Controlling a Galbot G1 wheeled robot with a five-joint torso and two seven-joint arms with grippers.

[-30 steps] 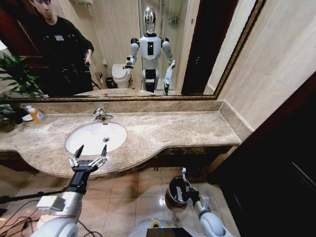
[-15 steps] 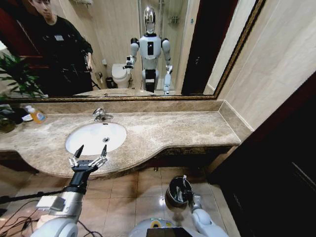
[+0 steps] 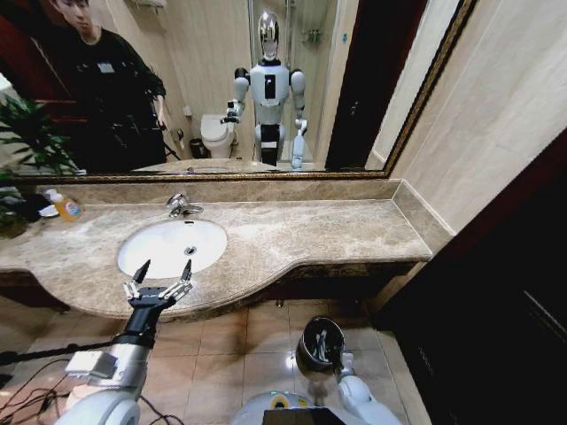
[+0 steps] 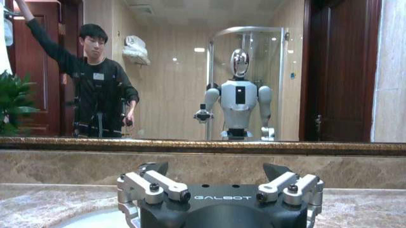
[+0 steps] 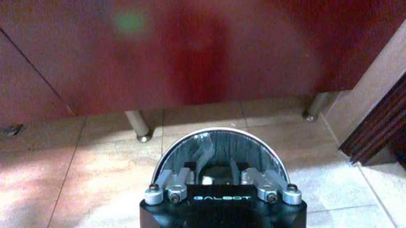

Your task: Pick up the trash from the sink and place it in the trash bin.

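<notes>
Head view, trash bin (image 3: 315, 343): small, round, dark, shiny metal rim (on floor tiles)
Right gripper (image 5: 217, 176): over the bin, fingers close together
Left gripper (image 3: 162, 268): spread wide before the white oval sink (image 3: 172, 247)

"GALBOT" in white on the left hand (image 4: 217, 172) and right hand (image 5: 217, 176) housings.

Sink (image 3: 171, 247) in countertop (image 3: 301, 235) w/ tap (image 3: 182, 204) behind; trash bin (image 3: 319, 343) on floor below, probably right.
</notes>
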